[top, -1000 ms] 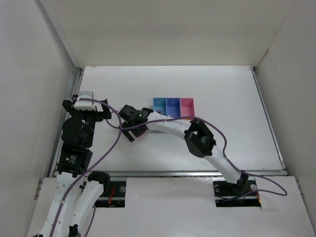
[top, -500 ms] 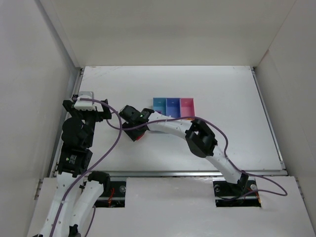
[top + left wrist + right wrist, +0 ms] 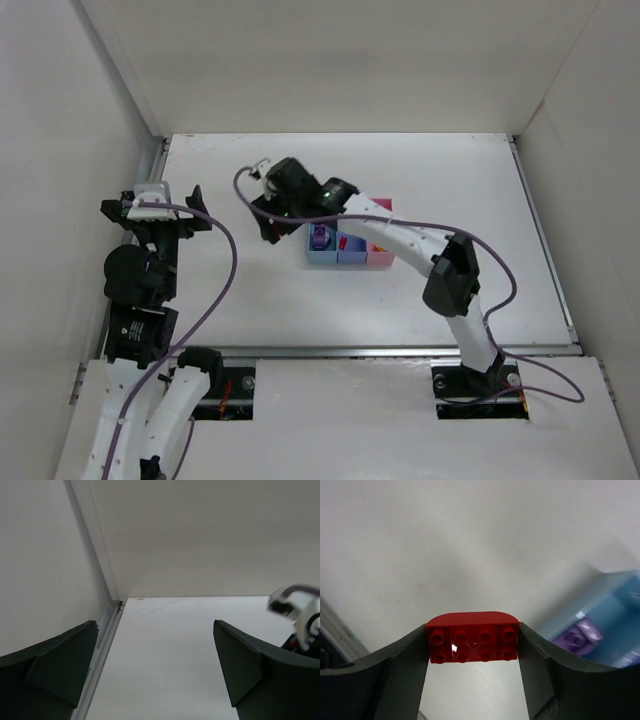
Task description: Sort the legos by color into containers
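My right gripper (image 3: 474,645) is shut on a red lego (image 3: 474,635), a studded brick with one rounded edge, held above the white table. In the top view the right gripper (image 3: 272,212) hangs just left of the containers, and its body hides the brick. The three containers stand in a row: light blue (image 3: 318,256), blue-violet (image 3: 352,257) and pink (image 3: 381,257). A purple lego (image 3: 320,237) lies in the light blue bin (image 3: 615,610), also seen in the right wrist view (image 3: 580,636). My left gripper (image 3: 150,207) is open and holds nothing (image 3: 155,670).
The right arm (image 3: 400,235) crosses over the far part of the bins. White walls enclose the table, with the left wall and its metal rail (image 3: 107,625) close to my left gripper. A purple cable (image 3: 215,290) loops beside the left arm.
My right gripper shut on the red lego near the table's front left and carried it up and toward the far side. The bins have not moved. The left arm shifted slightly left.
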Motion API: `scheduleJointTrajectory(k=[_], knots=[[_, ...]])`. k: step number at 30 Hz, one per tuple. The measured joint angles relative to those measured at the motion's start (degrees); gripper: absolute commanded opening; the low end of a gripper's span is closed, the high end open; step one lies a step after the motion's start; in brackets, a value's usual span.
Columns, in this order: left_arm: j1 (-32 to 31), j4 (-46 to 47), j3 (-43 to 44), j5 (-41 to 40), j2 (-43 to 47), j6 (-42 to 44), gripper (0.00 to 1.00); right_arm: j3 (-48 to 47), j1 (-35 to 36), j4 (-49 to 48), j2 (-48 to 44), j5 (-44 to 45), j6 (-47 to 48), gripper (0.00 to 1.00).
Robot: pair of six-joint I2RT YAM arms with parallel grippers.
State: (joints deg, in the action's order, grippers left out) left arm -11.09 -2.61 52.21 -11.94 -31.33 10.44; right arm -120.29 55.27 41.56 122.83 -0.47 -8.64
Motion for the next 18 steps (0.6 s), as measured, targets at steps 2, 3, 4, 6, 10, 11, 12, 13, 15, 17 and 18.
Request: scheduleJointTrajectory(k=[2,3,4,6,10,11,12,13,15,17,18], knots=[[0.0,0.3,0.9,0.0,0.0,1.0,1.00,1.4,-4.1,-0.2,-3.1,0.4,0.3,0.26],[0.0,0.3,1.1,-0.2,0.0,1.4,1.00,2.7,-6.5,-0.1,-4.9,1.0,0.9,0.26],[0.0,0.4,1.1,-0.4,0.0,1.7,1.00,4.3,-9.1,-0.2,-6.6,1.8,1.4,0.26],[0.0,0.3,1.0,-1.0,-0.2,2.2,1.00,7.1,-13.8,0.0,-9.4,3.8,2.7,0.26],[0.0,0.1,0.8,-1.0,-1.0,2.4,1.00,13.4,-18.7,0.1,-11.6,9.0,6.9,0.35],[0.0,0.1,0.8,-0.8,-1.4,2.4,1.00,15.2,-18.7,0.1,-11.6,10.0,8.0,0.38],[0.0,0.1,0.8,-0.7,-1.7,2.4,1.00,16.8,-18.3,0.1,-11.6,10.7,9.0,0.41],[0.0,0.1,0.8,-0.4,-2.1,2.4,1.00,18.4,-17.8,0.2,-11.6,11.3,10.1,0.44],[0.0,0.0,0.8,0.0,-2.7,2.3,1.00,20.3,-16.7,1.3,-11.5,12.1,11.6,0.46],[0.0,0.0,0.8,0.4,-3.0,2.3,1.00,20.7,-15.8,1.5,-11.5,12.8,12.6,0.50],[0.0,0.0,0.8,0.6,-3.1,2.3,1.00,20.7,-15.5,1.3,-11.5,13.3,13.0,0.50]])
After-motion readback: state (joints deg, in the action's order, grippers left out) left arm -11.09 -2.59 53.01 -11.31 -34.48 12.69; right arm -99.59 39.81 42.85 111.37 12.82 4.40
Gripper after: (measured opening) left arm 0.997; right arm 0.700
